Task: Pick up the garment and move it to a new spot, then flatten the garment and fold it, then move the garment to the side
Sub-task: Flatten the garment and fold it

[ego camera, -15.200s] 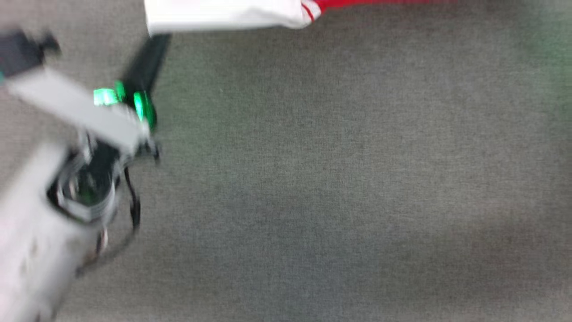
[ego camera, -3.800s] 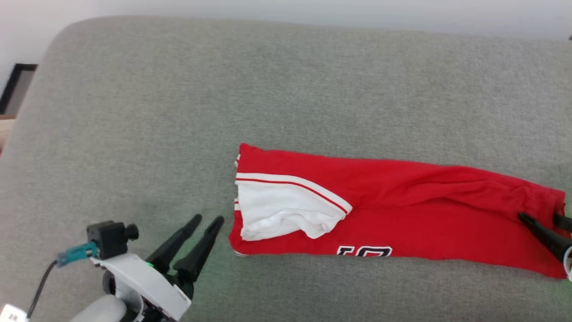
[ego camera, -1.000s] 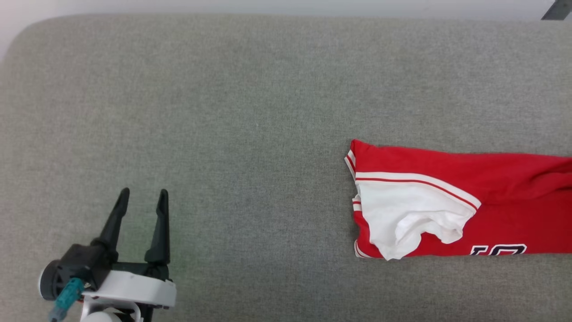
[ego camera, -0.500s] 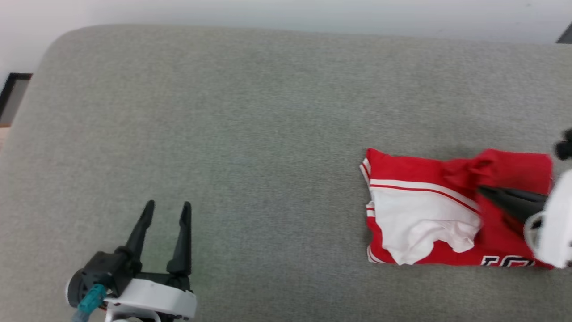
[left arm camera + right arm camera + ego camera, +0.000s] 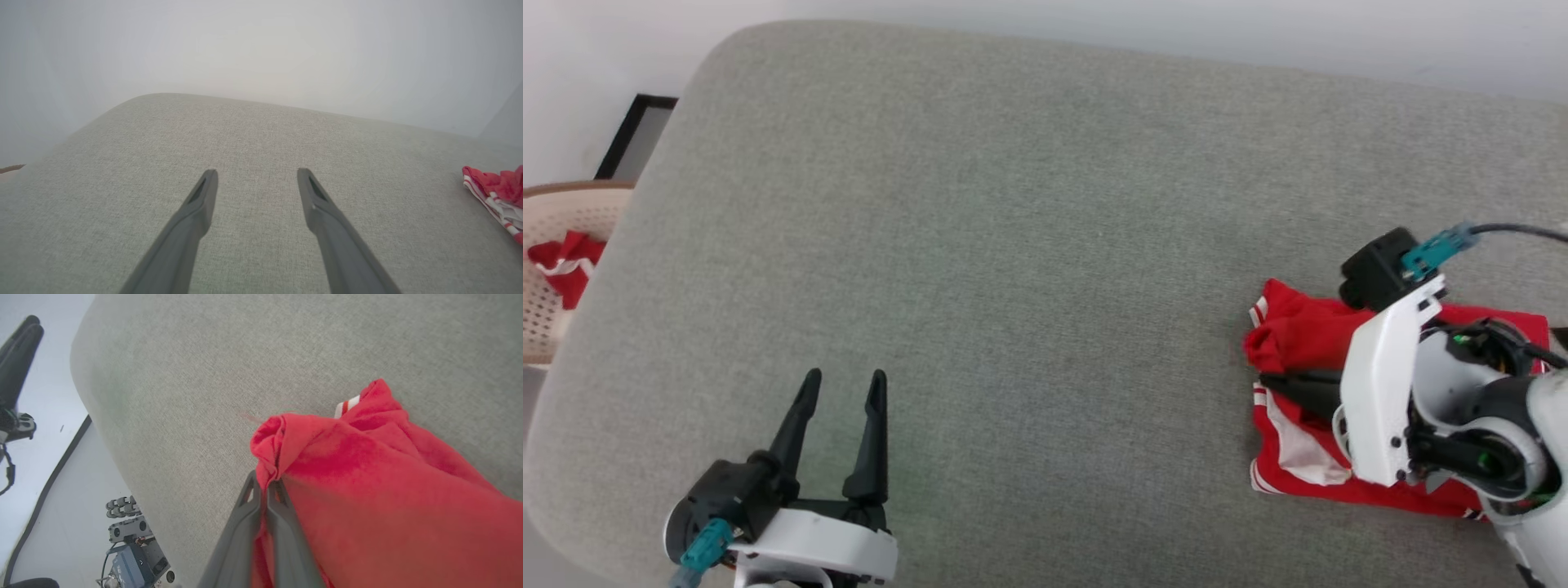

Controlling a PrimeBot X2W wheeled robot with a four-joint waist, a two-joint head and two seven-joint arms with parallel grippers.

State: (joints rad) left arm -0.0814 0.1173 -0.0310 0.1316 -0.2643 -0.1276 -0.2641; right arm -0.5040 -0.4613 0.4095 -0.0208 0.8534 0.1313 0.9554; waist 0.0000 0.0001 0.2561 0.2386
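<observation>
A grey upholstered surface (image 5: pixel 1013 204) with a rounded corner stands against a pale wall. At its left edge, a woven basket (image 5: pixel 572 189), cut off by the frame, holds a red cloth (image 5: pixel 560 261) too small to make out.

The garment (image 5: pixel 1294 335), a red jersey shirt, lies bunched and partly folded at the right end of the surface. Much of it is hidden under the robot's white right wrist. A strip of white sleeve (image 5: pixel 1298 457) and striped trim (image 5: pixel 1262 482) show below the arm, and the lettering cannot be read.

The right gripper (image 5: pixel 1267 380) reaches leftward across the shirt, its fingers pinched together on a raised fold of red fabric. In the right wrist view the gripper (image 5: pixel 264 479) clamps that fold of the garment (image 5: pixel 367 477) just above the surface.

The left gripper (image 5: pixel 844 377) sits low near the front left, well apart from the shirt, fingers spread and holding nothing. In its own wrist view the gripper (image 5: pixel 257 173) points across bare grey fabric, with the garment (image 5: pixel 496 192) cut off at the far right edge.
</observation>
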